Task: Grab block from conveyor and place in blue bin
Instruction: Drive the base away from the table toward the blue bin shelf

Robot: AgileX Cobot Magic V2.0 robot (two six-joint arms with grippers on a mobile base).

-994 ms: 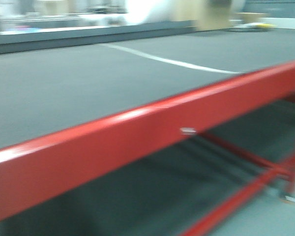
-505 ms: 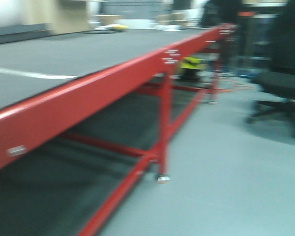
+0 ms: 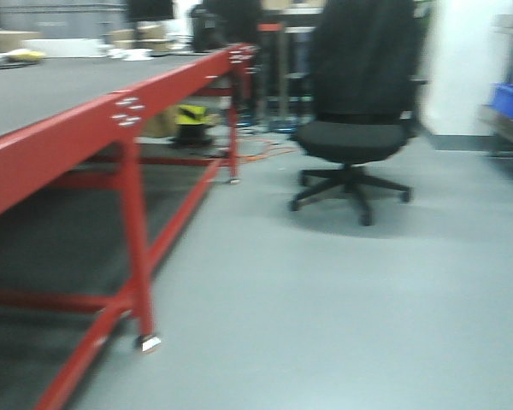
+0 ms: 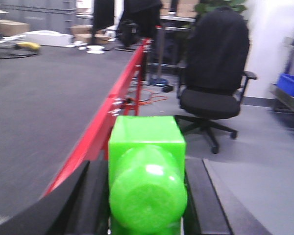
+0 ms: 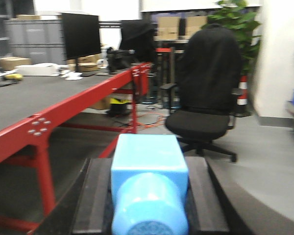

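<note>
My left gripper is shut on the bright green block, which sits between the black fingers with its round stud facing the camera. The conveyor, a dark grey belt on a red frame, lies to the left below it and also shows in the front view. My right gripper is shut on a light blue block of the same shape. The blue bin stands on a low shelf at the far right, and it also shows in the left wrist view.
A black office chair stands on the grey floor between the conveyor and the bin. The conveyor's red legs reach down at the left. Monitors, boxes and clutter stand at the belt's far end.
The front view has swung to the right, from the belt top and red frame to the open floor, the chair and the blue bin.
</note>
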